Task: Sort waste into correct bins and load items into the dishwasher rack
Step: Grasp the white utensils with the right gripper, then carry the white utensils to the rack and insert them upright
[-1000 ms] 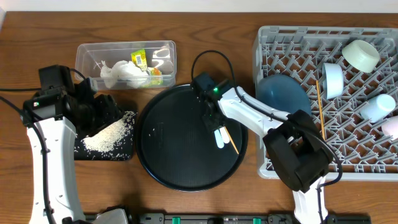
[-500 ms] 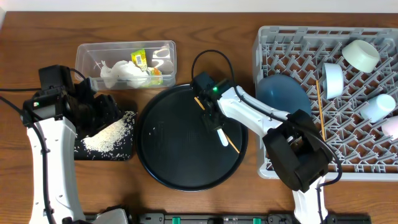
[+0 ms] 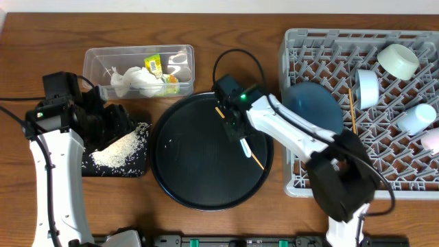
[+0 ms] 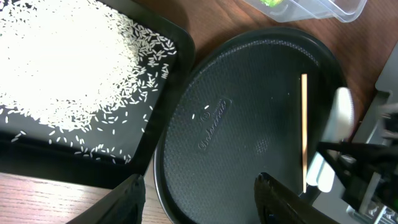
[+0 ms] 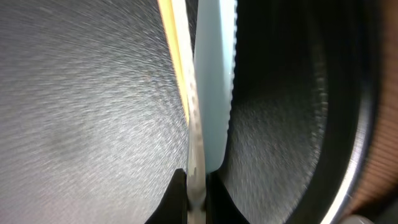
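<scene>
- R gripper (image 3: 243,147): jaws stood apart a sec ago and are now pressed together on a white plastic utensil, over the round black tray (image 3: 185,171). The R wrist view shows the utensil nipped right beside another pale one.
- The chopstick lies diagonally on the tray's right half, about where it was. Can't tell if the utensil's off the surface yet.
- Meaning: the grab looks done. Next is prob. lift + carry to the dishwasher rack (image 3: 302,41), where another chopstick (image 3: 352,120) already lies just beside the blue bowl (image 3: 312,103).
- L gripper (image 4: 205,202): fingers spread w/ nothing between them. It hovers where the black rectangular tray (image 3: 137,165) meets the round one and hasn't shifted in the last sec.
- Waste: napkins (image 3: 130,82) + snack wrapper (image 3: 154,66) are in the clear tub (image 3: 137,49), and rice (image 3: 120,147) is heaped on the rectangular tray. A few stray grains (image 4: 205,109) sit on the round tray, so a bit of sorting is left.
- Risk: a thin utensil in a narrow pinch may swivel or slip on the way. It needs a level carry and a slot btw pegs.
</scene>
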`<action>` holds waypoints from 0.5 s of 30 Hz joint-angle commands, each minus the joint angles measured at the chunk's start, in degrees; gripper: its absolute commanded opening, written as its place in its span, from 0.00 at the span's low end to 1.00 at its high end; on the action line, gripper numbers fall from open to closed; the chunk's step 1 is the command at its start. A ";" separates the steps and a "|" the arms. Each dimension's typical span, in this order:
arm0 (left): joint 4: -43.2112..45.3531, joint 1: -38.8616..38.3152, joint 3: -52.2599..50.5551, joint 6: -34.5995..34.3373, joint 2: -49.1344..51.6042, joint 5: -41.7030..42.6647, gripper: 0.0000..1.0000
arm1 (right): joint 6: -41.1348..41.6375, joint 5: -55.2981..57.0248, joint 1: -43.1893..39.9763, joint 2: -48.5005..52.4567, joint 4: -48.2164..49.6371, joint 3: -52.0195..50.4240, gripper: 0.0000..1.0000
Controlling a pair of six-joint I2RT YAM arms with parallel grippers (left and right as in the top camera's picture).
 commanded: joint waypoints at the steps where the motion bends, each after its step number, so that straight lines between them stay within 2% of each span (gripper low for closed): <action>1: -0.13 -0.02 -0.90 0.28 -0.31 -0.48 0.58 | -0.57 0.42 0.42 -2.99 -0.61 -0.17 0.01; 10: -0.13 -0.02 -0.90 0.28 -0.31 -0.48 0.58 | -0.96 0.63 0.11 -7.28 -2.21 -0.17 0.01; 15: -0.15 -0.02 -0.90 0.28 -0.31 -0.48 0.58 | -0.94 0.61 -2.29 -13.31 -3.19 -0.17 0.01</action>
